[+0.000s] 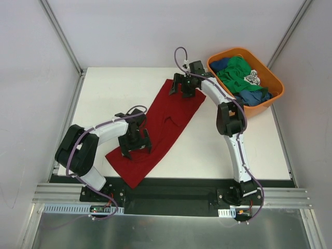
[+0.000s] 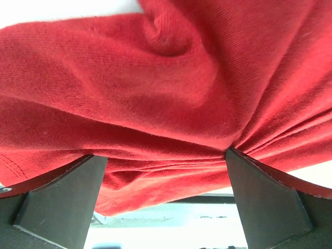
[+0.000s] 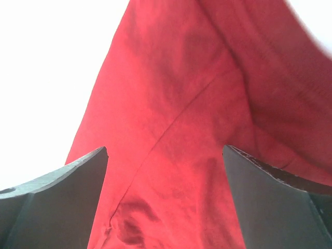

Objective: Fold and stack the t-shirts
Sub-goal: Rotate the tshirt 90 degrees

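The left fingers (image 2: 62,202) are spread wide apart, and nothing is clamped between them. In the left wrist view they sit at the lower left and lower right of the frame. Bunched folds of the dark red t-shirt (image 1: 166,122) fill the space above and between them, and the creases gather at the tip of the right-hand finger.

The right fingers (image 3: 57,192) are also fully spread and have hold of nothing. In the right wrist view smooth red cloth with a seam line runs up between them towards the top of the frame, with bare white surface to the left of it.

In the top view the red t-shirt lies loosely spread as a long diagonal strip on the white tabletop (image 1: 114,93), running from the lower left centre of the frame up towards the upper centre. The left fingers are over its lower part and the right fingers are at its upper end.

In the upper right of the frame an orange tub (image 1: 265,106) stands on the tabletop. It holds a crumpled green t-shirt (image 1: 236,72), a blue t-shirt (image 1: 253,96) and a scrap of black-and-white patterned cloth (image 1: 252,78).
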You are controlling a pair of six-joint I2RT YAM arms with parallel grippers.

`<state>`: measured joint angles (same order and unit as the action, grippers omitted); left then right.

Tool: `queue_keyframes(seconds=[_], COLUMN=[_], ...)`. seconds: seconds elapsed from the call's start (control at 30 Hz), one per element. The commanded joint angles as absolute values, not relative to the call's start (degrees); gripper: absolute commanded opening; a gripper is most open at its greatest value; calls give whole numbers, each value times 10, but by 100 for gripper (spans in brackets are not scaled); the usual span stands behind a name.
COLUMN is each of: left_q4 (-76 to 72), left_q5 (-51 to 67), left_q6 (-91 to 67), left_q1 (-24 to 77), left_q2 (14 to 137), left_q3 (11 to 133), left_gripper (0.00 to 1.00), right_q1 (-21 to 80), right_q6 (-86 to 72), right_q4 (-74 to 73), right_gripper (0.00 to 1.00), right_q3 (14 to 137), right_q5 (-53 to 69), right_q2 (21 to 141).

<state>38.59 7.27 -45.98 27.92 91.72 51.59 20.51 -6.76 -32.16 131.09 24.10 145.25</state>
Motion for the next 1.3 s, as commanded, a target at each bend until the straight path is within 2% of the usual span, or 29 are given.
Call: queue_keyframes(seconds=[0.0, 0.13, 0.3, 0.5, 0.8, 1.03, 1.27], left_q4=[391, 405, 404, 399, 356, 316, 307], left_q5=[89, 80, 107, 173, 236, 286, 296], left_q6=[-471, -438, -415, -352, -331, -339, -355], left_q1=[298, 298, 300, 325, 335, 336, 351], left_q2=[889, 857, 855, 879, 933, 1023, 1111], left_q3=[518, 550, 568, 570, 548, 601, 732], left_gripper=[99, 99, 99, 99, 100, 99, 99], right_q1=[205, 207, 250, 341, 352, 300, 254], right_q6=[-4, 25, 3, -60, -80, -62, 22], right_q4=[-297, -356, -315, -304, -333, -378, -448], right_gripper=[97, 97, 97, 97, 97, 97, 97], right_q3=[1317, 1240, 974, 897, 929, 1006, 1244], right_q5=[230, 185, 206, 229, 213, 169, 189], right_q2=[1378, 1285, 1130, 1113, 1187, 1260, 1419])
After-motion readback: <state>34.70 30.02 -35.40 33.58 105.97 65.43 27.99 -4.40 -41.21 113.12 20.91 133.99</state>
